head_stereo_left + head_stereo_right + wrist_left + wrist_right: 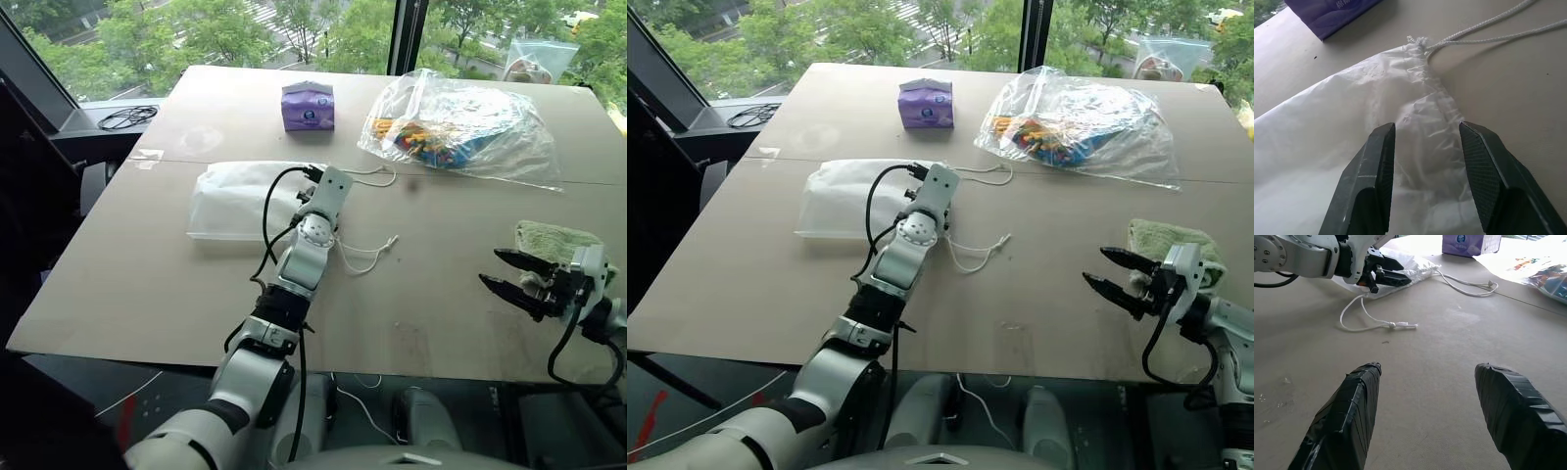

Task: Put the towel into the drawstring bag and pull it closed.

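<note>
— How many bags on the table?
— Two; one drawstring bag at centre, one clear plastic bag at two o'clock; one purple box at twelve.
— And the towel?
— One, at four o'clock, behind the right gripper, part-open and empty; the left gripper straddles the bag's mouth, part-open.

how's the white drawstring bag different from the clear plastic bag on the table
The drawstring bag is white, hazy fabric lying flat, with thin cords trailing from its mouth; the clear plastic bag is crinkly, puffed up, with colourful contents showing. The left gripper straddles the drawstring bag's gathered mouth with fingers apart; nothing touches the plastic bag. Both rest on the table.
</note>
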{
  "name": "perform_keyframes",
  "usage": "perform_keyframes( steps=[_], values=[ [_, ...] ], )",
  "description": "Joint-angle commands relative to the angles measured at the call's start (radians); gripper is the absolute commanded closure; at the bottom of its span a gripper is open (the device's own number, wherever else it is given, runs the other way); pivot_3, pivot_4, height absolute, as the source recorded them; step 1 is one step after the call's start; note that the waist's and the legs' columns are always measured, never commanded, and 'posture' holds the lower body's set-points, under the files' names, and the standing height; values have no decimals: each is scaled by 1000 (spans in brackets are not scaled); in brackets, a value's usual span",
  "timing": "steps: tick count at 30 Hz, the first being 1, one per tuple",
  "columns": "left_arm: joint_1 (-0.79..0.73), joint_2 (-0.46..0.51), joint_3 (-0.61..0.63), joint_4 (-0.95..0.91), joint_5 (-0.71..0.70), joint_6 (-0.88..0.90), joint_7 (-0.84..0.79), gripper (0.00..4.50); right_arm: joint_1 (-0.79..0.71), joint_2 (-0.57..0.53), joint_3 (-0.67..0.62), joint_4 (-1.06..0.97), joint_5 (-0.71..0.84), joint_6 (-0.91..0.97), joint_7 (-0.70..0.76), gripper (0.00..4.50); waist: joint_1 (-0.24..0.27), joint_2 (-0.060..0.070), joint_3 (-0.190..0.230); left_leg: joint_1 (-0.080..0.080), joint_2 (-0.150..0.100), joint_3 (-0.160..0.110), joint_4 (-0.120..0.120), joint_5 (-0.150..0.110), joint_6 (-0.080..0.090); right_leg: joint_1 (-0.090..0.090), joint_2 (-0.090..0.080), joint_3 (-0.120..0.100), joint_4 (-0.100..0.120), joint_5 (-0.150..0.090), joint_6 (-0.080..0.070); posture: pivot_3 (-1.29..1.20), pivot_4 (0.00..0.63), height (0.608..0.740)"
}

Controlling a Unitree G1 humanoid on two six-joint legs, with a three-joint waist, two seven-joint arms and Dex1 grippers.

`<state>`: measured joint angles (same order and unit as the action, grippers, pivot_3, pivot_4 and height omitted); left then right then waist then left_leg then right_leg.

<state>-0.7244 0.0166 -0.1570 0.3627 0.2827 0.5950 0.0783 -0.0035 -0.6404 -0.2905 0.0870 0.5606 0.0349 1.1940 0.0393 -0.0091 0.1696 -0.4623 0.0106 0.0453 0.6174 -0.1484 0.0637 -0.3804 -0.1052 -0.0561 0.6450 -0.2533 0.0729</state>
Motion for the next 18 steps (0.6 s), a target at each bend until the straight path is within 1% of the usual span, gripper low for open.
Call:
perform_keyframes(
  steps=[1, 4, 9, 10, 11, 12, 13, 15, 18],
  values=[
    [9, -35, 65, 2, -41, -14, 52, 2414, 8, -6, -35, -13, 16, -18, 4, 1225, 0, 0, 0, 0, 0, 0, 0, 0, 0, 0, 0, 0, 0, 0, 0, 0, 150, 739],
    [49, -80, 155, 2, -108, -18, 95, 2414, 12, -7, -38, -17, 17, -19, 0, 1225, 0, 0, 0, 0, 0, 0, 0, 0, 0, 0, 0, 0, 0, 0, 0, 0, 150, 739],
    [96, -100, 212, 3, -144, 7, 125, 2414, 14, -12, -41, -23, 20, -14, -3, 1225, -2, 3, -3, 1, 0, 0, 0, 0, 0, 1, 0, 0, 0, 0, 0, 0, 150, 739],
    [100, -99, 216, 4, -147, 10, 128, 2921, 12, -13, -41, -21, 21, -14, -2, 1225, -3, 4, -3, 2, 0, 1, 0, 0, 0, 1, 0, 1, 0, 0, 1, 0, 150, 739],
    [101, -99, 217, 4, -149, 11, 129, 3263, 11, -14, -41, -20, 21, -13, -1, 1225, -3, 4, -3, 3, 0, 1, 0, 0, 0, 3, 0, 1, 0, 0, 1, 0, 150, 739],
    [103, -99, 224, 8, -157, 16, 130, 3847, 7, -14, -40, -17, 20, -13, 0, 1225, -2, 4, -3, 4, 0, 1, 0, 0, 0, 3, 0, 1, 0, 0, 1, 0, 150, 739],
    [104, -99, 228, 12, -164, 20, 131, 4173, 3, -15, -39, -14, 20, -14, 1, 1225, -3, 4, -3, 5, 0, 1, 0, 0, 0, 3, 1, 1, 0, 0, 1, 0, 150, 739],
    [103, -97, 229, 20, -171, 22, 131, 4426, -2, -16, -38, -8, 19, -15, 4, 1225, -3, 4, -4, 7, 0, 1, 0, 0, 0, 4, 1, 2, 0, 0, 0, 0, 150, 739],
    [100, -91, 221, 27, -173, 14, 128, 4426, -5, -17, -39, -3, 21, -16, 9, 1225, -2, 6, -6, 7, 0, 2, 0, 0, 0, 4, 1, 2, 0, 0, 0, 0, 150, 739]
  ],
)
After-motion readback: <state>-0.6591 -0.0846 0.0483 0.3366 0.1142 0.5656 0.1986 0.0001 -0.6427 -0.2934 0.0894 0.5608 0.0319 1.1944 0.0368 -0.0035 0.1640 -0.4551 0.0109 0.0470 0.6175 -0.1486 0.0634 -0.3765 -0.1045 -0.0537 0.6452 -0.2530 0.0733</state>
